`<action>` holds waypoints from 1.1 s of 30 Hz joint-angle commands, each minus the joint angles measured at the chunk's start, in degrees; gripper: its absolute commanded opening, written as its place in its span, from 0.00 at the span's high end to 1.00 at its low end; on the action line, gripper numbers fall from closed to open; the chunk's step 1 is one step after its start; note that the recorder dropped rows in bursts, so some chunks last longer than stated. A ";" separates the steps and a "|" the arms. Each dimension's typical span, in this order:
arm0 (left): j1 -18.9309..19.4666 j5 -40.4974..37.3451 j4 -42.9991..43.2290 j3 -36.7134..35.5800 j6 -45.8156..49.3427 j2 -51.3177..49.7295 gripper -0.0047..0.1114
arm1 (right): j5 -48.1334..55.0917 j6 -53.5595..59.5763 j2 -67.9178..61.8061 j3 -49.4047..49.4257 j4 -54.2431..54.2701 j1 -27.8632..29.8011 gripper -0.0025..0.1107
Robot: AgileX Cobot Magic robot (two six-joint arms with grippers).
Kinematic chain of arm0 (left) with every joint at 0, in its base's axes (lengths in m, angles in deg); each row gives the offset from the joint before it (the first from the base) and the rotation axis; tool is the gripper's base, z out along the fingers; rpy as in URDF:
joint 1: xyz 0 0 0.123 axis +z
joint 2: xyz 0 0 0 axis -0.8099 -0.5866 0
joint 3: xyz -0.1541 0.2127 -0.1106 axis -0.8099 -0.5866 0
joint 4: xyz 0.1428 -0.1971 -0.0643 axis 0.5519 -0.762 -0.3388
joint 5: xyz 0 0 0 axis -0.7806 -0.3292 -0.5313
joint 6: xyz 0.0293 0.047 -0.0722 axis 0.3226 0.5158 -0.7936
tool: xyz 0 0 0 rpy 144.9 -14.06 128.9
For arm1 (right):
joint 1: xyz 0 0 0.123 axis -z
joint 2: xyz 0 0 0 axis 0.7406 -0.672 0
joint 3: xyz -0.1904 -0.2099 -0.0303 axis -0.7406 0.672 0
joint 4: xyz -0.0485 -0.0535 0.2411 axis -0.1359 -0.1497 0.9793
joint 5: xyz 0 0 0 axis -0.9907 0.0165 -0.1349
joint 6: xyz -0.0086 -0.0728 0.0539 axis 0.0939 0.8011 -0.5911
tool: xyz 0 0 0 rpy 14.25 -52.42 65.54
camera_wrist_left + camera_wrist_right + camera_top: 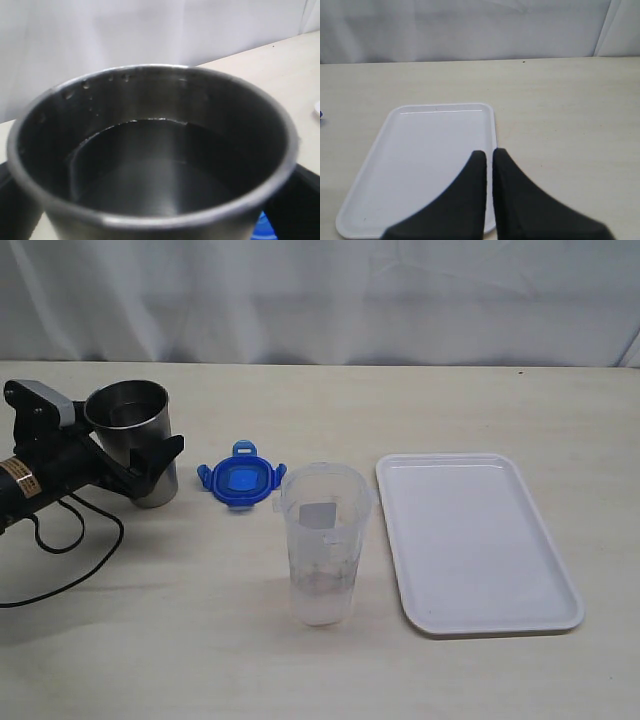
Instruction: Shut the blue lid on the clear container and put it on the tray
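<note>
While spread wide, the left hand (152, 450) straddles the tumbler (138, 430).

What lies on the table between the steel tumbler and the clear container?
The blue lid lies flat there, between the steel tumbler and the clear container. The exterior view shows it.

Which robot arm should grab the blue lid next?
Probably left: the left end effector is open at the steel cup beside the blue lid; right end effector is shut, facing the tray.
</note>
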 commanded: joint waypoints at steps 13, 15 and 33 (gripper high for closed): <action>-0.16 0.69 -1.72 0.28 -0.27 -0.05 0.06 | 0.08 -0.16 0.32 0.18 0.07 -0.06 0.94; -0.16 0.69 -1.87 0.28 -0.27 -0.05 0.06 | 0.08 -0.16 0.32 0.18 0.07 -0.06 0.94; -0.16 0.69 -1.59 0.28 -0.27 -0.05 0.34 | 0.08 -0.16 0.32 0.18 0.07 -0.06 0.94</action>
